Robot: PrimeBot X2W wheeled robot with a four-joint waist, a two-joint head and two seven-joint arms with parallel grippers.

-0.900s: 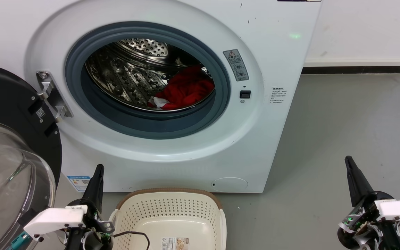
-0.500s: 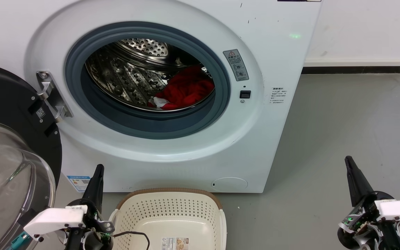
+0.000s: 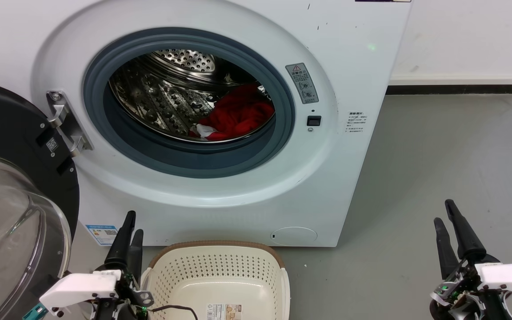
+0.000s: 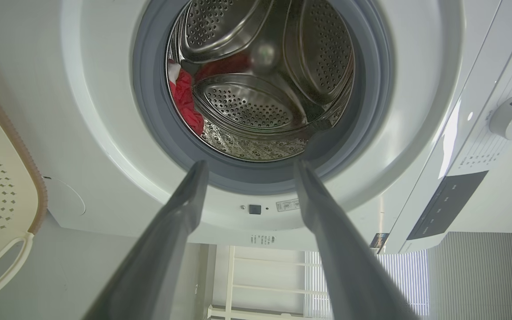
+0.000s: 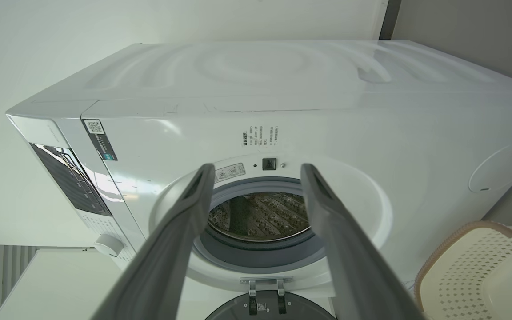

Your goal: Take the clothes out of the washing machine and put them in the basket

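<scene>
Both pincers stand with fingers apart and hold nothing: the left pincer waits low between the open door and the basket, the right pincer low over the bare floor, well to the right. Both sets of fingers point toward the machine, which looks like a ready pose before a first reach. The clothes, a bright red heap with a small white part at its front, lie in the lower right of the drum, so none of the task appears done. Around them runs the grey rubber ring, a sill the fabric must be lifted over. The washing machine gapes wide, its black-framed door swung out left on its hinge, the bulging glass crowding the left arm's side. The basket stands on the floor just before the machine, below the opening, empty but for a paper label. I judge it well placed for a short drop. The right arm seems to have the freer path to the heap.
</scene>
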